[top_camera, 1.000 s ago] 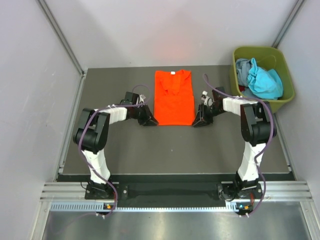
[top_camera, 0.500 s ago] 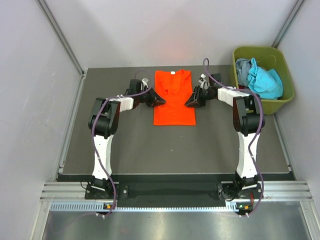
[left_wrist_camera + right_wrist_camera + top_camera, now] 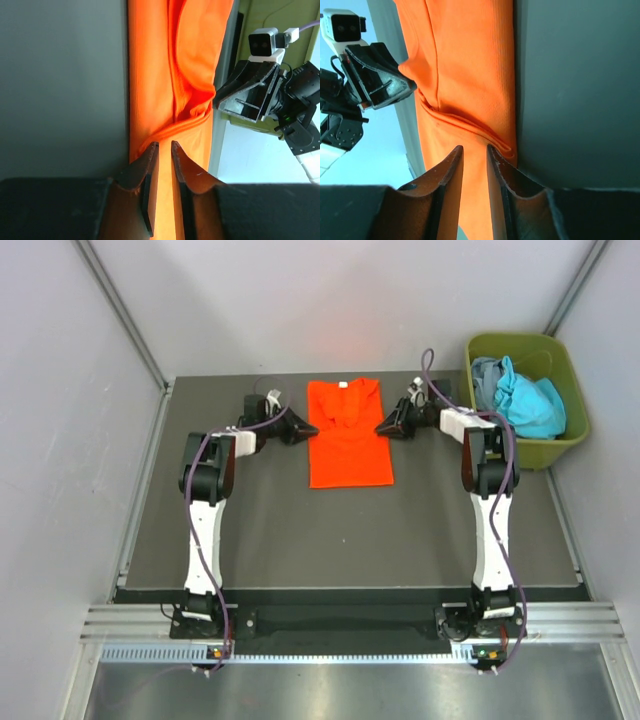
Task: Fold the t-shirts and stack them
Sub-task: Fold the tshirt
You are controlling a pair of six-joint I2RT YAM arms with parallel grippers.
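Left wrist view shows us our left claw [image 3: 162, 145] slightly open at the left side edge of the orange t-shirt [image 3: 185, 60], with the cloth rising in a ridge to its tips. In the right wrist view, our right claw [image 3: 474, 147] is likewise slightly open at the right side edge. We see this shirt lying narrow near the middle of the far edge of the tabletop [image 3: 300, 530]. A teal t-shirt [image 3: 528, 402] and a grey t-shirt [image 3: 485, 378] lie in the olive-green bin [image 3: 520, 337] at the far right corner.
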